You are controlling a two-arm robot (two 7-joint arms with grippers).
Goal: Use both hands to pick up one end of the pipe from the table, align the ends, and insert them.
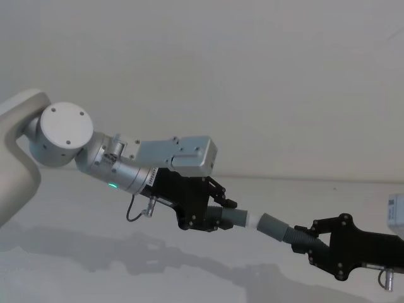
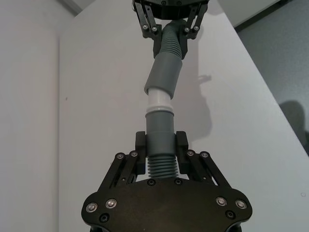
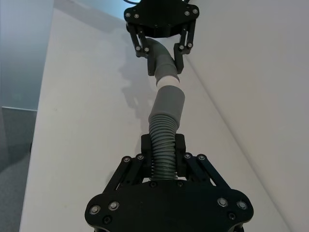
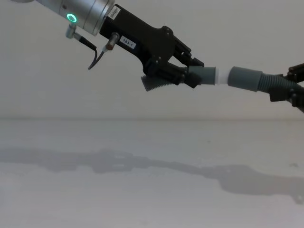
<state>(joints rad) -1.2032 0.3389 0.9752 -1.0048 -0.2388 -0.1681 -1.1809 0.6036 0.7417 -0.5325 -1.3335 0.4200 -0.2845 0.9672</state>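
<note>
Two grippers, both aloft over the table (image 4: pixel 142 190). Left gripper (image 1: pixel 218 211) clamps the shorter piece (image 2: pixel 159 140); right gripper (image 1: pixel 309 243) clamps the longer piece (image 3: pixel 164 140). White tip (image 4: pixel 222 75) meets the socket (image 4: pixel 244 78) mouth, axes slightly kinked; insertion looks barely begun.

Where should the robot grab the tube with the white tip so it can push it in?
Grip the white-tipped piece on its smooth collar behind the white tip, from the back end, as the left tool does. That leaves the white tip free to enter the socket.
</note>
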